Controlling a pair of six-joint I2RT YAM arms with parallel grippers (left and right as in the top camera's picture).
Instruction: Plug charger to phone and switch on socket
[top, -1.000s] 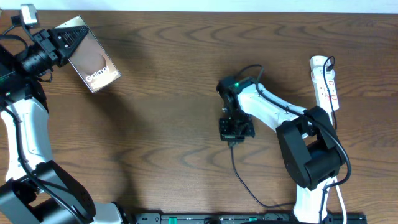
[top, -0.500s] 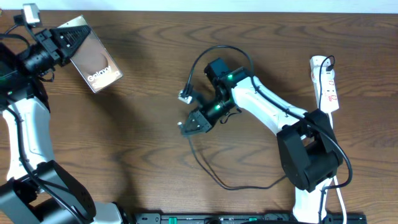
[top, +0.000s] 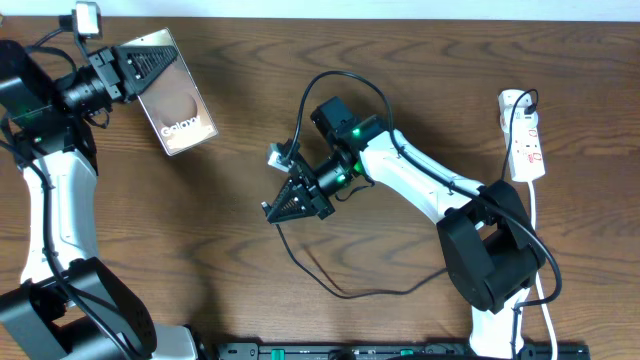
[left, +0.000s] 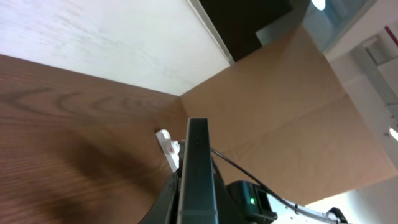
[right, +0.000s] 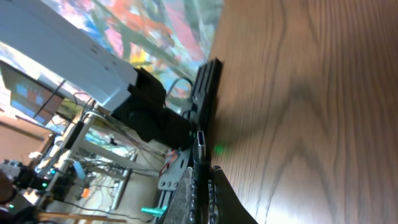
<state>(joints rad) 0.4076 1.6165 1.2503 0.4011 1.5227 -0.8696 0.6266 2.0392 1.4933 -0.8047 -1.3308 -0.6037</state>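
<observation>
Shows a wide tabletop (top: 250, 110) of dark brown wood grain, matte and streaked. Finds the phone (top: 182, 108) at far left, a flat bronze-brown rectangle with white "Galaxy" lettering, tilted and held above the wood, its upper end clamped in the left gripper (top: 150, 55); reads as a thin dark slab, edge-on, from the left wrist. Places the socket (top: 525, 135) at the right edge: a slim white plastic strip with red markings, flat on the table, with a white cord running toward the near edge. Has the right gripper (top: 275, 208) near the centre, black fingers clenched on the charger (top: 345, 295), with a small metal plug tip poking past the fingertips and thin black cable looping loose over the wood behind.
</observation>
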